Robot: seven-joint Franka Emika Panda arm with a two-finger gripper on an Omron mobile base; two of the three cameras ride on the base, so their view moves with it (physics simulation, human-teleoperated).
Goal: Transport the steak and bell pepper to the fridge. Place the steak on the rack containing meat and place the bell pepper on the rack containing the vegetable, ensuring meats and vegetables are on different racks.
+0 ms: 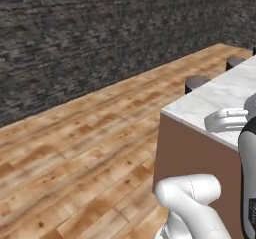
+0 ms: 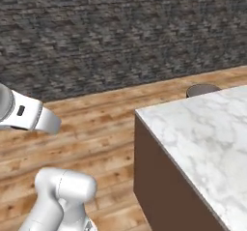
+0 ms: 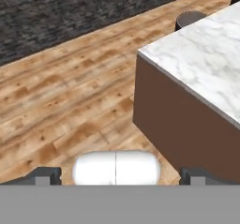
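Note:
The steak, the bell pepper and the fridge with its racks are out of view. In the hand view my gripper [image 3: 120, 175] is open, its two dark fingertips [image 3: 47, 174] set far apart at the bottom edge with nothing between them. It hangs over the wooden floor [image 3: 70, 101] and looks toward the corner of a marble-topped island [image 3: 206, 54].
The island's marble top [image 1: 220, 95] [image 2: 202, 128] stands on brown sides [image 3: 178, 120] to my right. Dark round stools [image 1: 196, 83] [image 2: 202, 89] [image 3: 190, 18] stand at its far side. A dark stone wall [image 1: 100, 33] runs along the back. Open wooden floor [image 1: 75, 148] lies to the left.

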